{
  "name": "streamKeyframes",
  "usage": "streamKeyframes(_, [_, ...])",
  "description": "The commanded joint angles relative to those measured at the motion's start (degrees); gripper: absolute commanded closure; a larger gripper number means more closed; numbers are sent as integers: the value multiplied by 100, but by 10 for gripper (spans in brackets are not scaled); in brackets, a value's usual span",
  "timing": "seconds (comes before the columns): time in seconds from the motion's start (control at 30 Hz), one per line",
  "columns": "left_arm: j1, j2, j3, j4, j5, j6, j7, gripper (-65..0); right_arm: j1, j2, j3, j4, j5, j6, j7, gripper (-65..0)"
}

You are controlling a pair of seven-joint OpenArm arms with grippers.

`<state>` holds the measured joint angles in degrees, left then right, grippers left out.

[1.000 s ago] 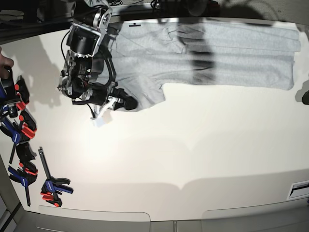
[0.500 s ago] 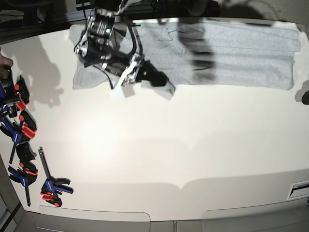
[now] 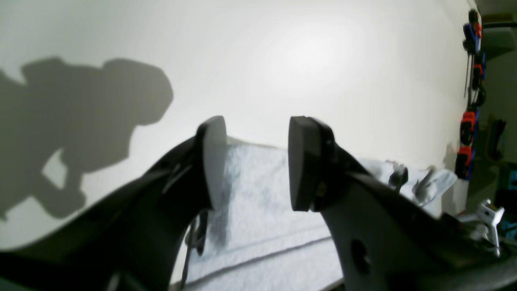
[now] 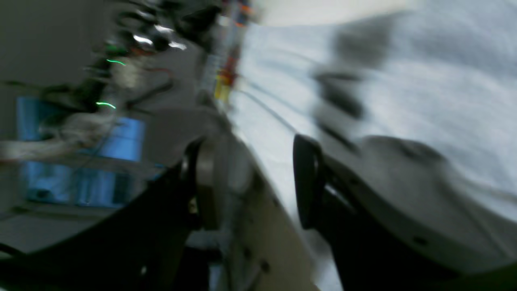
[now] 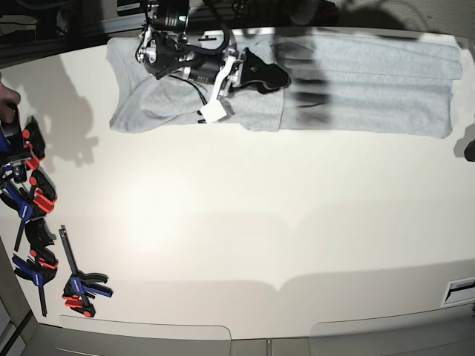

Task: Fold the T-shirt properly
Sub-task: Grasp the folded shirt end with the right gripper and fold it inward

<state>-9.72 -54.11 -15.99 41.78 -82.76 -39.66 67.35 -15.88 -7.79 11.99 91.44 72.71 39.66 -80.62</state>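
Observation:
The light grey T-shirt (image 5: 371,81) lies stretched along the table's far edge, its left part folded over itself with a slanted crease. My right gripper (image 5: 280,76) hovers over the folded part, jaws open with nothing between them. The right wrist view is blurred but shows the right gripper (image 4: 256,182) with a clear gap and the T-shirt (image 4: 424,81) beyond it. My left gripper (image 3: 258,161) stands open above the T-shirt (image 3: 262,234) near its hemmed edge and grips nothing. In the base view the left arm is almost wholly outside the right edge.
The white table (image 5: 260,222) spreads in front of the shirt. Several blue and orange clamps (image 5: 30,200) lie along the left edge, one more clamp (image 5: 83,285) near the front left. The clamps (image 3: 468,133) also show far off in the left wrist view.
My right gripper carried the shirt's lower left corner up and to the right onto the body, then opened and let it go. The left gripper has not changed.

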Motion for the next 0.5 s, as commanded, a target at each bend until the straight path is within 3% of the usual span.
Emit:
streamKeyframes(0.0, [-90,-212,-59,74,-129,-34,-76,-235,66,-13,17,195,363,34,62,-254])
streamKeyframes(0.17, [26,-212,-59,74,76,-34,-142,-245,223,-15,603,920,522,34,62,-254])
streamKeyframes(0.33, [507,-57,-59,68,68,-34,-142,-363,505,-13,1611,1222,-2,34,199,-254])
streamKeyframes(0.47, [1119,164,-59,68,72,-34,-404,-366,568,103,2208,1222,-87,34,282,-254])
